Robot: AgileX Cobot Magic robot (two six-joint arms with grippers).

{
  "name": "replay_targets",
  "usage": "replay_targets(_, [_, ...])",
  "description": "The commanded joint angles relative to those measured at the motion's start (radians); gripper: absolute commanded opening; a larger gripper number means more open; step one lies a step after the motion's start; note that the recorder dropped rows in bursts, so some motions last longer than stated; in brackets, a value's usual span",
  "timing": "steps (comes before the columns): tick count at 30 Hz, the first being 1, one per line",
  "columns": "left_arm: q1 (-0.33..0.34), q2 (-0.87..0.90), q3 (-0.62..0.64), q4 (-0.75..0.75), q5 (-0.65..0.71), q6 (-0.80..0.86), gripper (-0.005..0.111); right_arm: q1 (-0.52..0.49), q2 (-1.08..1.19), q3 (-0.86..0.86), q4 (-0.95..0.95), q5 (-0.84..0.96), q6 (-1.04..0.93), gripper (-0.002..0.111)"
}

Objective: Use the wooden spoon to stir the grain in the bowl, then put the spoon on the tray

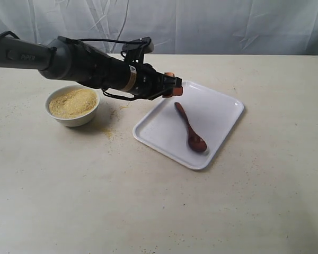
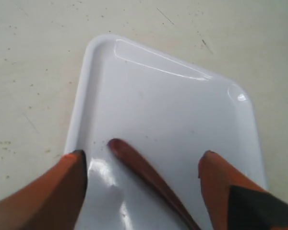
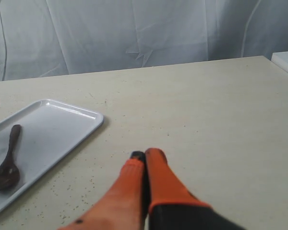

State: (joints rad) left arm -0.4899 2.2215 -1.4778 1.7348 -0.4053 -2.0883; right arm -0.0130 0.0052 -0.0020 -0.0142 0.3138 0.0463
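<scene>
The dark reddish-brown wooden spoon (image 1: pixel 189 127) lies flat in the white tray (image 1: pixel 222 106), scoop toward the near rim. My left gripper (image 1: pixel 174 86) hovers open just above the spoon's handle end, at the tray's far left edge; in the left wrist view the handle (image 2: pixel 144 172) lies on the tray (image 2: pixel 182 105) between the orange fingers (image 2: pixel 62 187), apart from both. The white bowl (image 1: pixel 72 106) holding a mound of yellow-tan grain (image 1: pixel 72 102) stands left of the tray. My right gripper (image 3: pixel 145 155) is shut and empty over the bare table; its view shows the spoon (image 3: pixel 7 163) and tray (image 3: pixel 62 120).
Spilled grains (image 1: pixel 114 119) are scattered on the table between bowl and tray. A white curtain (image 1: pixel 201 21) hangs behind the table's far edge. The left arm (image 1: pixel 69 61) stretches over the bowl's far side.
</scene>
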Motion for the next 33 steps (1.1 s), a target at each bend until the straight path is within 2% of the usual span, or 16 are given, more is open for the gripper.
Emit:
replay_targets(1, [0.0, 0.007, -0.003, 0.01, 0.046, -0.004, 0.064, 0.003, -0.005, 0.002, 0.0, -0.009, -0.001, 0.0])
replay_targets(4, [0.0, 0.001, -0.003, 0.01, 0.036, -0.002, 0.061, 0.003, -0.005, 0.002, 0.0, -0.009, -0.001, 0.0])
replay_targets(6, [0.002, -0.006, -0.003, 0.01, 0.036, 0.003, 0.053, 0.003, -0.005, 0.002, 0.0, -0.009, -0.001, 0.0])
replay_targets(12, [0.057, -0.084, -0.003, 0.01, -0.048, 0.006, 0.004, 0.003, -0.005, 0.002, 0.0, -0.009, -0.001, 0.0])
replay_targets(13, [0.072, -0.102, -0.003, 0.01, -0.07, 0.01, 0.0, 0.003, -0.005, 0.002, 0.0, -0.009, -0.001, 0.0])
replay_targets(20, [0.208, -0.209, 0.003, 0.01, -0.15, 0.01, 0.0, 0.003, -0.005, 0.002, 0.0, -0.009, -0.001, 0.0])
replay_targets(27, [0.416, -0.331, 0.136, 0.01, -0.164, 0.012, 0.0, 0.003, -0.005, 0.002, 0.0, -0.009, -0.001, 0.0])
replay_targets(30, [0.492, -0.408, 0.236, 0.01, -0.1, 0.099, 0.0, 0.003, -0.005, 0.002, 0.0, -0.009, -0.001, 0.0])
replay_targets(33, [0.54, -0.51, 0.338, 0.01, 0.064, 0.251, 0.0, 0.003, -0.005, 0.002, 0.0, -0.009, -0.001, 0.0])
